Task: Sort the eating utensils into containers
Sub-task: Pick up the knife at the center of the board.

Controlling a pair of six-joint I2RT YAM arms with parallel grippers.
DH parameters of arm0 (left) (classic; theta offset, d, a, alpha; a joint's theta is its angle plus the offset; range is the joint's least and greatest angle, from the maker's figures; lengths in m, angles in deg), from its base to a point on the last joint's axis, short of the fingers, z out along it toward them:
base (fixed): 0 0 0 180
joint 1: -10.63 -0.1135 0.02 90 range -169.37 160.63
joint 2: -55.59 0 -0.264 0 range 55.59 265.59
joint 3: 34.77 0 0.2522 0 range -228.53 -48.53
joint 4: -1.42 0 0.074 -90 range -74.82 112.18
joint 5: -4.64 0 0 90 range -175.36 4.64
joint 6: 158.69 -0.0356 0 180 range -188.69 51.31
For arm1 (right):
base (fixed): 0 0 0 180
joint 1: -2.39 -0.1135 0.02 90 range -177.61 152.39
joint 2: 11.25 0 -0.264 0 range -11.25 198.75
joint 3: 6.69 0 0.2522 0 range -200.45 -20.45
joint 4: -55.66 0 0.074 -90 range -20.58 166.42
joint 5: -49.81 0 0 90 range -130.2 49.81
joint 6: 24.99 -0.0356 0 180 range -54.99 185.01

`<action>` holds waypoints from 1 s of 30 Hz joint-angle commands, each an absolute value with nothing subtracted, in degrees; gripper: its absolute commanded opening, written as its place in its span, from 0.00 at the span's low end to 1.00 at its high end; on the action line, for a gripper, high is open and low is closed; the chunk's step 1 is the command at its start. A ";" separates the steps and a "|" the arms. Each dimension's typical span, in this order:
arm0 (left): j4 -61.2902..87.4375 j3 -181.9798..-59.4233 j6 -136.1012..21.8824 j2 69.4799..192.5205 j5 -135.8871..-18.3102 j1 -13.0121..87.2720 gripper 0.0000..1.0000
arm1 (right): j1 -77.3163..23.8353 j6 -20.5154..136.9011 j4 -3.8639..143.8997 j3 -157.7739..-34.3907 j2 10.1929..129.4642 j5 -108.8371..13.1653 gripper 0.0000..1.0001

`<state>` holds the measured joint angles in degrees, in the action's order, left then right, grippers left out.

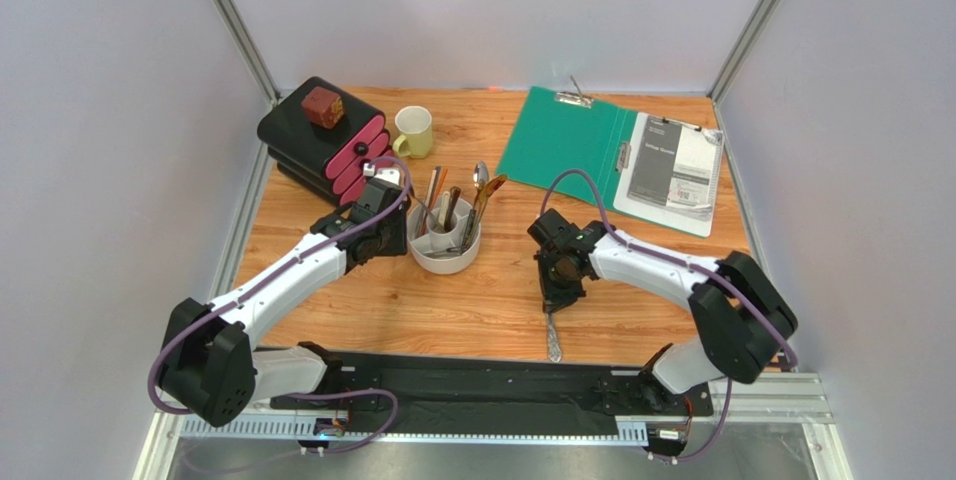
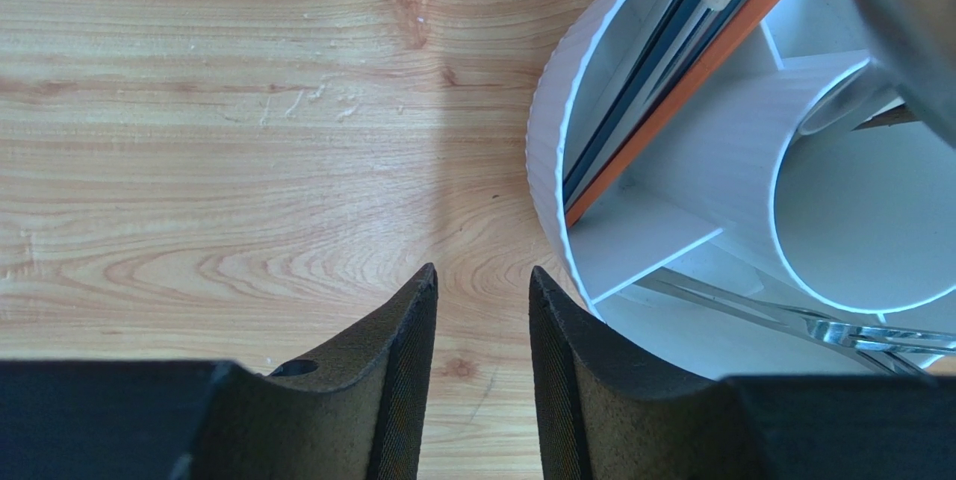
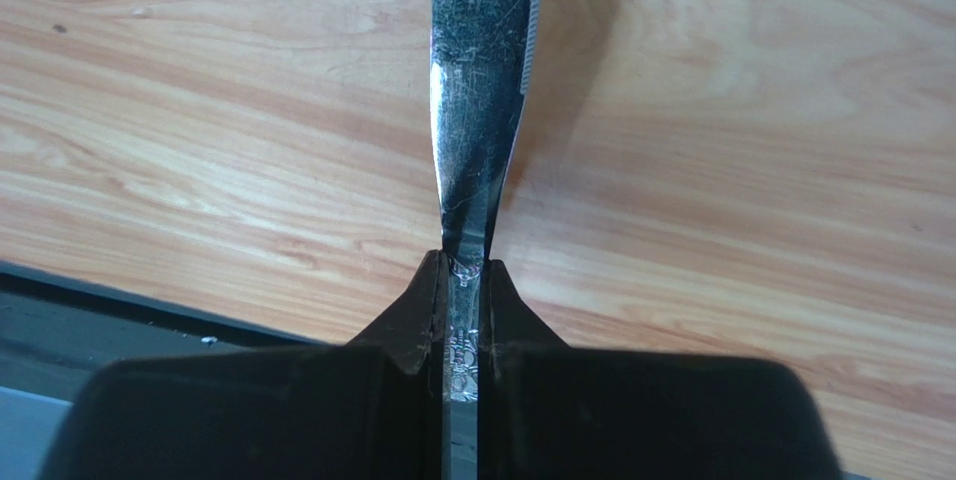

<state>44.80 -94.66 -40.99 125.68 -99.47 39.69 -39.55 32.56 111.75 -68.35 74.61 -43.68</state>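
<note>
Mostly, you had the sorting done: the round white partitioned holder (image 1: 440, 259), toward the left of the wooden tabletop (image 1: 337, 312), already carried a bundle of slim utensils (image 1: 449, 211). Dark chopsticks, a silver spoon and gold-toned pieces leaned in its compartments. As far as the top view showed, only one piece was left outside: a silver table knife with a serrated blade (image 1: 552, 337). It lay close to the near edge, right of the holder and well apart from it. Your right fingers (image 1: 558, 282) were pinched tight across the flat metal of that knife. Whether the knife rested on the wood or was just off it, I could not tell. Your left fingers (image 1: 391, 228) stood about half open with nothing between them, low over bare wood just beside the holder's left wall. What remained, I judged, was lifting the knife, carrying it left and dropping it into a compartment.
</note>
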 commanded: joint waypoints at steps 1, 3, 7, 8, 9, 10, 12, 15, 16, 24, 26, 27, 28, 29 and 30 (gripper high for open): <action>44.88 -96.26 -41.18 125.29 -98.90 39.81 0.41 | -39.80 31.96 114.86 -70.63 66.72 -37.74 0.00; 44.88 -96.08 -41.00 125.03 -99.07 39.81 0.41 | -39.71 31.87 114.86 -71.07 64.43 -36.95 0.00; 45.50 -95.82 -39.86 124.33 -99.86 39.72 0.41 | -39.71 32.40 114.69 -73.44 61.44 -35.19 0.00; 45.50 -95.90 -39.51 124.15 -99.77 39.72 0.41 | -39.80 32.84 114.60 -74.40 60.91 -34.75 0.00; 45.59 -95.73 -39.25 123.71 -99.69 39.81 0.41 | -39.80 33.19 114.34 -76.50 60.47 -33.61 0.00; 45.76 -95.73 -39.07 123.45 -99.60 39.81 0.41 | -39.80 33.63 112.68 -77.39 60.29 -33.17 0.00; 45.85 -95.38 -38.37 122.83 -99.51 39.72 0.41 | -39.80 34.86 110.48 -80.72 61.25 -32.20 0.00; 46.03 -94.85 -38.10 122.57 -99.51 39.81 0.41 | -39.80 36.17 106.26 -85.12 64.15 -32.37 0.00; 46.29 -94.68 -38.10 122.48 -99.60 39.81 0.41 | -39.80 36.44 104.16 -87.92 66.33 -32.63 0.00; 47.69 -93.10 -37.58 120.37 -100.39 39.72 0.41 | -40.50 39.43 92.12 -98.31 76.45 -32.03 0.00; 48.22 -92.83 -37.58 119.84 -100.74 39.90 0.41 | -41.90 41.10 90.96 -100.42 78.99 -30.19 0.00; 48.31 -92.39 -37.58 119.15 -100.83 39.72 0.41 | -42.08 41.19 90.26 -100.95 79.71 -28.44 0.00; 48.40 -92.30 -37.58 118.79 -100.83 39.81 0.41 | -42.26 40.84 90.08 -101.39 80.41 -28.07 0.00; 48.40 -92.21 -37.84 118.61 -101.00 39.72 0.41 | -42.44 40.05 89.47 -101.40 81.29 -28.33 0.00; 48.57 -92.04 -37.84 118.26 -101.09 39.81 0.41 | -42.70 39.87 87.98 -101.22 81.47 -28.33 0.00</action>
